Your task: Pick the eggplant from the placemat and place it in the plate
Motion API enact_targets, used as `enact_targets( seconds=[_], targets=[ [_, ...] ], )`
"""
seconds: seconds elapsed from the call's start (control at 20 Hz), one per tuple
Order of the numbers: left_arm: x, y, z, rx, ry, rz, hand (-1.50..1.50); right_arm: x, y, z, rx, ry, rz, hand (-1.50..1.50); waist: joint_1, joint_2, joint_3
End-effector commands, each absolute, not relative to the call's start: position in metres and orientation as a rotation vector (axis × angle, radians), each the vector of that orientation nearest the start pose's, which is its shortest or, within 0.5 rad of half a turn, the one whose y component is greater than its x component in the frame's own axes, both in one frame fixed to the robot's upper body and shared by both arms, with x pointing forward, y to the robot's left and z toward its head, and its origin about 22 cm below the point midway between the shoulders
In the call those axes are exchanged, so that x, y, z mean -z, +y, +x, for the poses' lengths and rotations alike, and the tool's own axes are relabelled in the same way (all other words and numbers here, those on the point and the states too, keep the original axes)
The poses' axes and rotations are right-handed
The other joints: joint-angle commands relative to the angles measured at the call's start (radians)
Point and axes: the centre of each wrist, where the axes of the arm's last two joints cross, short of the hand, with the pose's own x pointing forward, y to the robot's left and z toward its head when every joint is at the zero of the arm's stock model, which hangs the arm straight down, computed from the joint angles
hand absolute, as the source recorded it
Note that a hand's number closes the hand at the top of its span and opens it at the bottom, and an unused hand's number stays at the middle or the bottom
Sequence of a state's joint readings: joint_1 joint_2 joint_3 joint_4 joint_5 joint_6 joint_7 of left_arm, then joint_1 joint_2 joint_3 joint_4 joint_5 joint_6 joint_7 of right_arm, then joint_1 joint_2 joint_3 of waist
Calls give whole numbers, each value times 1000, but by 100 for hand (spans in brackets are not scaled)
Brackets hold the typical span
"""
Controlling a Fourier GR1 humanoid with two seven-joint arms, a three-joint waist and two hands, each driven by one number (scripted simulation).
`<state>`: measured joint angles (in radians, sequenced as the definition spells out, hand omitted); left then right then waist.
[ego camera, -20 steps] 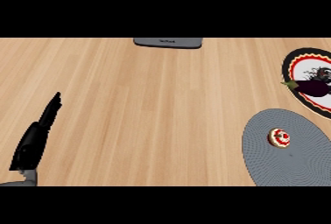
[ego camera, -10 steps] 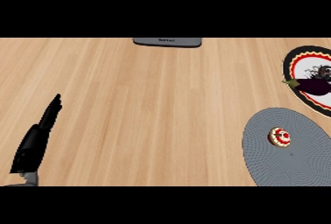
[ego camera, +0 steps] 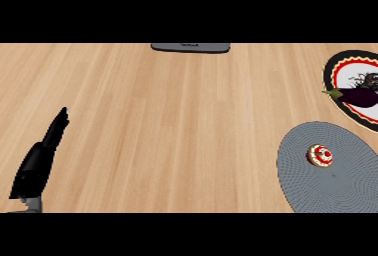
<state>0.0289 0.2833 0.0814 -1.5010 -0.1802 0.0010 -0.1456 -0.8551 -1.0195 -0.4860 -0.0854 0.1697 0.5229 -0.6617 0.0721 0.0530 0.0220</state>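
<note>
A dark purple eggplant [ego camera: 358, 96] with a green stem lies on the plate [ego camera: 341, 70], a white plate with a black and yellow rim, cut off by the right edge. Below it lies the round grey placemat [ego camera: 332, 187] with a small red-and-white round object [ego camera: 320, 155] on it. My left hand [ego camera: 43, 159] rests at the lower left, fingers straight and pointing up, far from the plate and mat. My right hand does not show.
A dark grey flat object [ego camera: 190, 47] lies at the far edge of the wooden counter [ego camera: 177, 125], near the middle.
</note>
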Motion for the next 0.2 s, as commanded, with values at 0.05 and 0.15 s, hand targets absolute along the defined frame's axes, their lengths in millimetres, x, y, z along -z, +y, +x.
enact_targets(
  seconds=[0.05, 0.15],
  targets=[
    [-2, 320, 232, 316, -1571, 411, 0, -168, -580, 282, -148, -1852, -290, -150, -12, 1, 3],
    [-4, 318, 236, 321, -1593, 412, 0, -167, -577, 286, -127, -1846, -311, -150, 2, 11, 3]
  ],
)
